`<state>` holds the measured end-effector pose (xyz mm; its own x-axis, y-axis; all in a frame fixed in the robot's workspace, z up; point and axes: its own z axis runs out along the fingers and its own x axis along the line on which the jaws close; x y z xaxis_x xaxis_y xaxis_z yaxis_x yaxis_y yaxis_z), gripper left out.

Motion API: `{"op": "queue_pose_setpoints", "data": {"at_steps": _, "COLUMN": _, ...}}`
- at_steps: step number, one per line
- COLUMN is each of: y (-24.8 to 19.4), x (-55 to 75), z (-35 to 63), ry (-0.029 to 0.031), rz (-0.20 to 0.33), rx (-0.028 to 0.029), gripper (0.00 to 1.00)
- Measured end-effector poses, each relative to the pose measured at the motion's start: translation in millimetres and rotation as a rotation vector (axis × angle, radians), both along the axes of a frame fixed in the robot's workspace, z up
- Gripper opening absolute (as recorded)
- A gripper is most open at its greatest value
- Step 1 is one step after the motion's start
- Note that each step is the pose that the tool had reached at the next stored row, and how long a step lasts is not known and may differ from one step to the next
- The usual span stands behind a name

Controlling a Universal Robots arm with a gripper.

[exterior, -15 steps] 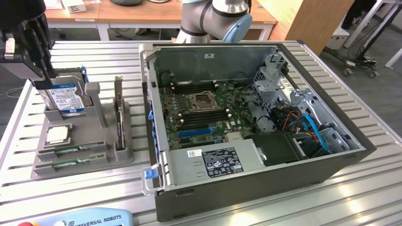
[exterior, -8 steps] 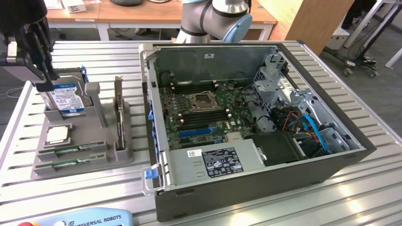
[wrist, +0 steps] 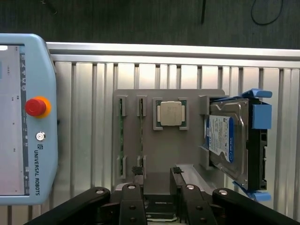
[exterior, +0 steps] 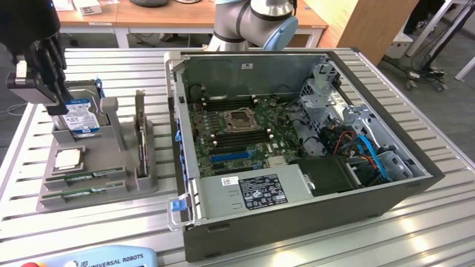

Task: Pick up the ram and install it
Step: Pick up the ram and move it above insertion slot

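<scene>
Claw partly open, grasping nothing, hovering over the grey holder.
Standing on edge in the holder's slots, clear of the fingertips: two ram sticks side by side, next to the silver processor, then the hard drive upright in its blue-edged cradle. Just beside the holder at the exterior view's right, the open computer case; near its other side, a teach pendant. Underneath, a slatted metal table; behind, wooden desks.
</scene>
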<state>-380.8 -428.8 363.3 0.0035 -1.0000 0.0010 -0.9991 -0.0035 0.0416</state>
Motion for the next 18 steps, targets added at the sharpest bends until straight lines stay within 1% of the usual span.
{"op": "queue_pose_setpoints", "data": {"at_steps": 18, "y": 0.0, "x": 0.0, "z": -32.8, "ry": 0.0000, "rz": 0.003, "rx": 0.0000, "gripper": 0.36}}
